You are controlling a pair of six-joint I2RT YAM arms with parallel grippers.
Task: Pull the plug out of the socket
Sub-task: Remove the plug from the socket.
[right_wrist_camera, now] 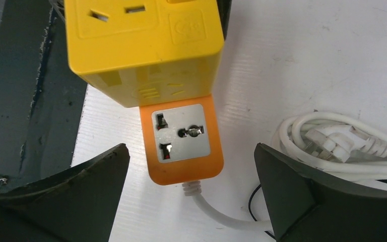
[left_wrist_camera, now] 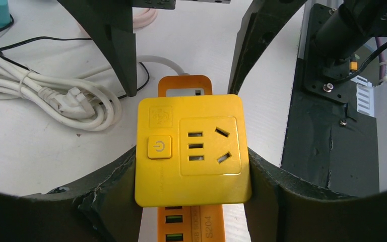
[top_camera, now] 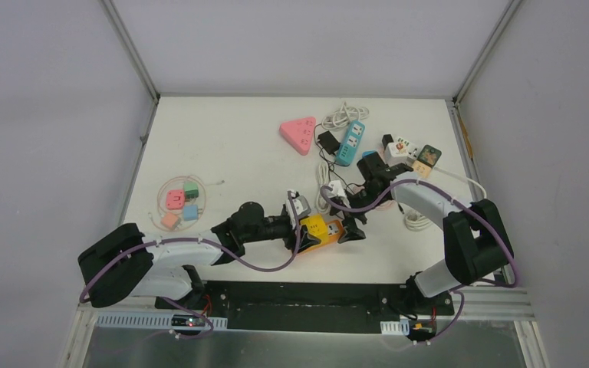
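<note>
Closest to the left wrist camera: two dark fingers (left_wrist_camera: 106, 201) of the left gripper (left_wrist_camera: 192, 176), pressed hard against opposite sides of a yellow cube plug (left_wrist_camera: 191, 151) and clamping it between them. On the cube's upper face, a square power button at left and a five-hole outlet at right. Beneath the cube, an orange socket strip (left_wrist_camera: 186, 83), with orange showing past the cube at both ends and green USB slots on the near end. Plug fully seated on the strip, not yet pulled free.

Just beyond the cube, the right gripper (right_wrist_camera: 190, 148), spread wide and grasping nothing, with one dark finger (right_wrist_camera: 65, 201) on each side of the strip's far end, clear of both strip and cube. From the right wrist camera, a grey universal outlet on the strip's exposed end, right below the cube's edge. Leaving that same end, a white cord (right_wrist_camera: 216, 212). Beside the strip, a coiled white cable bundle (right_wrist_camera: 332, 141) lying flat; impossible to tell whether joined to the cord.

From above, both arms meeting near the front middle of a white table (top_camera: 222, 146), plug and strip close to the near edge, next to a black mounting plate (left_wrist_camera: 327, 141). Well back on the table, a pink triangular strip (top_camera: 299, 134) and a blue strip (top_camera: 350, 142) near each other. Off to the left, well apart from the arms, a cluster of small coloured cubes (top_camera: 180, 203).
</note>
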